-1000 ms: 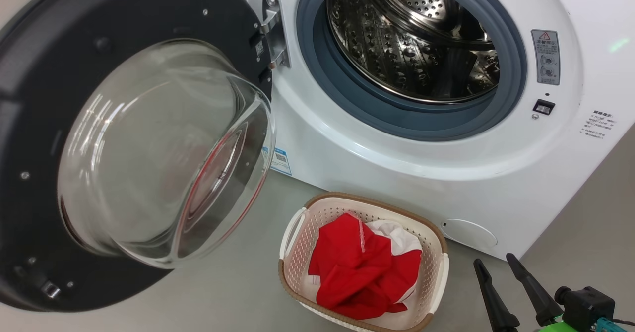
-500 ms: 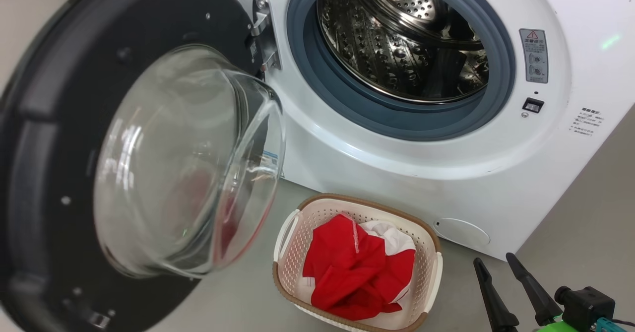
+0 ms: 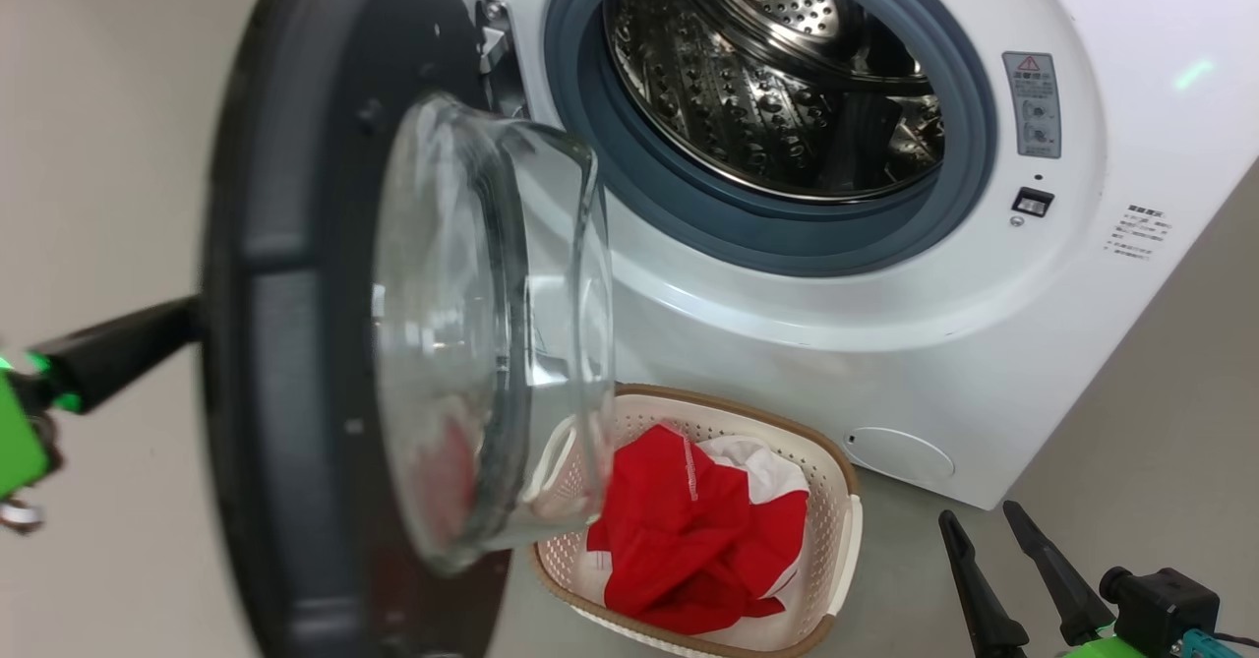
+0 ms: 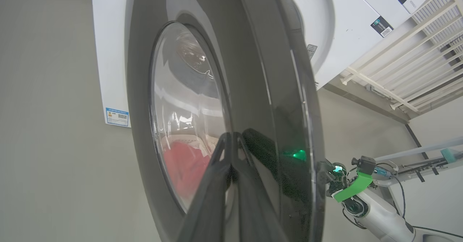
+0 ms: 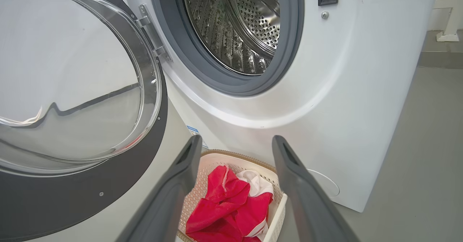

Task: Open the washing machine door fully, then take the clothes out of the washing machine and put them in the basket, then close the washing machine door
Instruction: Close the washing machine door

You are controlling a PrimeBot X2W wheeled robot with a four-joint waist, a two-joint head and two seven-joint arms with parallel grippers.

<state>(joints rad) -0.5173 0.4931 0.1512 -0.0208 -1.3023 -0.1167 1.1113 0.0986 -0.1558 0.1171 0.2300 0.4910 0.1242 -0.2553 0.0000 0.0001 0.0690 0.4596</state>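
The washing machine door (image 3: 295,343) stands about half open, edge-on to the head view, its glass bowl (image 3: 492,324) hanging over the basket's left end. My left gripper (image 3: 182,322) is shut, its tips pressed against the door's black outer face (image 4: 260,72), as the left wrist view shows with the left gripper (image 4: 231,137) at the glass edge. The washing machine (image 3: 787,343) shows a bare steel drum (image 3: 777,78). The red and white clothes (image 3: 689,540) lie in the basket (image 3: 748,408) on the floor. My right gripper (image 3: 979,515) is open, holding nothing, and the right gripper (image 5: 237,140) sits to the right of the basket (image 5: 278,213).
Grey floor (image 3: 1161,422) spreads to the right of the machine and in front of the basket. Pale floor lies behind the door. The door latch slot (image 3: 1033,203) sits right of the drum opening. A white railing (image 4: 416,46) runs beyond the machine.
The door has swung from wide open toward the machine. My left gripper has come into the head view behind it. The right gripper has not moved. The camera shifted slightly.
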